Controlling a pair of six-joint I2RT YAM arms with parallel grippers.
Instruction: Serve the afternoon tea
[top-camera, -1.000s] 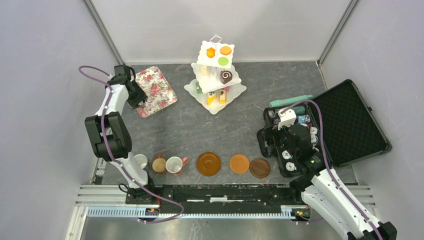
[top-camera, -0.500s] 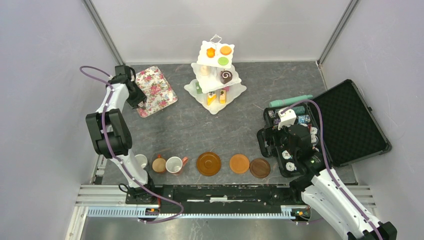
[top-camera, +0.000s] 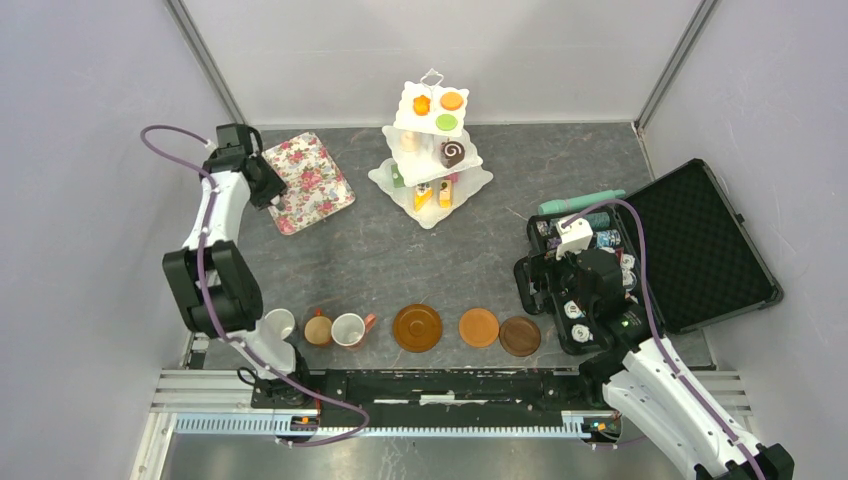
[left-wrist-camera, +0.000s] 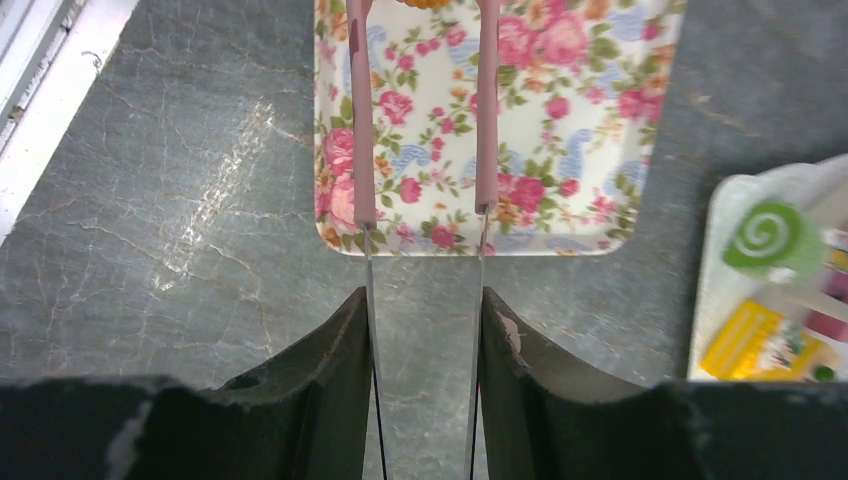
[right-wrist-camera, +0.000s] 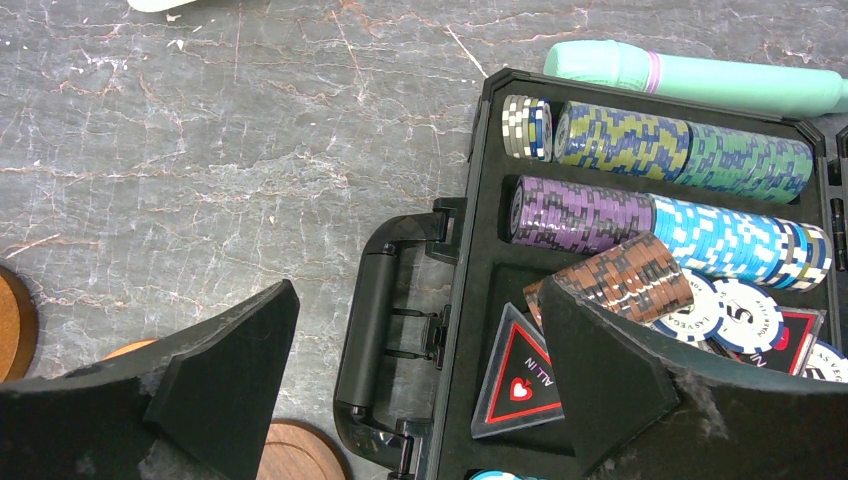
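A grey marbled counter (top-camera: 400, 250) lies between pale walls. At the upper left of the top view, the left hand (left-wrist-camera: 422, 300) pinches pink-tipped tongs (left-wrist-camera: 363, 150), their tips over the floral tray (left-wrist-camera: 570, 120). The white tiered stand (top-camera: 478, 185) carrying toy cakes (top-camera: 452, 153) is at top centre. Three mugs (top-camera: 347, 329) and three saucers (top-camera: 417, 327) line the bottom edge. At right, the right hand (right-wrist-camera: 415, 300), spread and empty, hangs over the left rim of the poker chip case (top-camera: 700, 240).

Floral tray (left-wrist-camera: 560, 120), pink-tipped tongs (left-wrist-camera: 362, 150) over it, open chip case (top-camera: 700, 245) (mint tube (right-wrist-camera: 720, 82) beside)
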